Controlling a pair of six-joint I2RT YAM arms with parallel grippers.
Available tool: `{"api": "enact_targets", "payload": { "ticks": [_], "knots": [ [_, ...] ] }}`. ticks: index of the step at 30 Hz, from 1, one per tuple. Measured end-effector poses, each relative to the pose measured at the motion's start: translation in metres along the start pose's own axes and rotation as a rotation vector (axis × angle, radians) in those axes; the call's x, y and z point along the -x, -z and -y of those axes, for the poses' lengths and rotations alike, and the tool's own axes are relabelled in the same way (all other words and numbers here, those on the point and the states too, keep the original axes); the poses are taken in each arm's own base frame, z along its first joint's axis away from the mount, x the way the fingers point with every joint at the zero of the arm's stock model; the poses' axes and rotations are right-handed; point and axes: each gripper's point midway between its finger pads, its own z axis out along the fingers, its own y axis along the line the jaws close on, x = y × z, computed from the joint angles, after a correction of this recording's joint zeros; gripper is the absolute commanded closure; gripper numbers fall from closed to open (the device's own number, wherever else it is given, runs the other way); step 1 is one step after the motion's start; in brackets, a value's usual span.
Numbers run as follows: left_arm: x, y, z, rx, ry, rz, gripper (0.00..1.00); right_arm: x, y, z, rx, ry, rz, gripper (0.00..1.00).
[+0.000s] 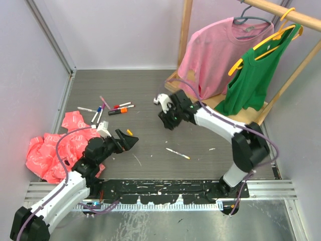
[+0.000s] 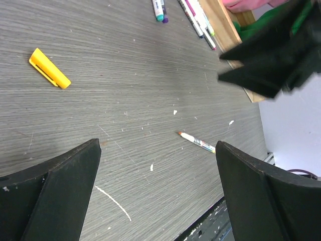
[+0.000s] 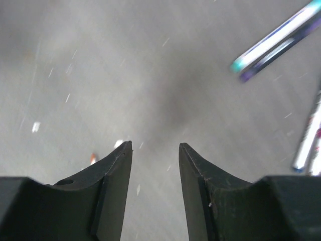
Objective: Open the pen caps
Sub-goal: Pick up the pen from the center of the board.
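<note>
A yellow pen cap (image 1: 129,132) lies loose on the dark table, also in the left wrist view (image 2: 49,68). An uncapped white pen (image 1: 178,153) with an orange tip lies alone mid-table (image 2: 197,142). Several capped pens (image 1: 108,108) lie in a cluster at the back left; others by the wooden rack base show in the left wrist view (image 2: 198,17) and the right wrist view (image 3: 276,42). My left gripper (image 1: 131,140) (image 2: 158,150) is open and empty, just beside the yellow cap. My right gripper (image 1: 168,124) (image 3: 155,145) is open and empty above bare table, right of the cluster.
A crumpled red plastic bag (image 1: 50,150) lies at the left by my left arm. A wooden rack base (image 1: 215,100) with a pink shirt (image 1: 220,50) and a green top (image 1: 256,75) stands at the back right. Walls close the left and back.
</note>
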Motion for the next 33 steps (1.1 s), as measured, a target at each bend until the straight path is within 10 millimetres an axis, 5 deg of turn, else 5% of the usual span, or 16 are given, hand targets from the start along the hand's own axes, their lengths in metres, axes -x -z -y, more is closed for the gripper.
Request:
{"api": "enact_targets", "payload": {
  "ticks": [4,9,14,23,33],
  "knots": [
    [0.003,0.005,0.005,-0.025,-0.007,0.023,0.02,0.054,-0.030,0.044,-0.138,-0.096,0.037,0.52],
    [0.009,0.013,0.011,-0.050,-0.018,0.053,0.02,0.090,-0.074,0.090,-0.268,-0.215,0.039,0.55],
    [0.013,0.021,0.013,-0.060,-0.039,0.082,0.02,0.081,-0.099,0.113,-0.316,-0.309,-0.007,0.59],
    [0.014,0.027,0.004,-0.025,-0.058,0.101,0.02,0.068,-0.105,0.150,-0.354,-0.422,-0.022,0.67],
    [0.012,0.027,-0.001,-0.002,-0.059,0.095,0.02,0.059,-0.115,0.146,-0.299,-0.465,-0.043,0.71]
  ]
}}
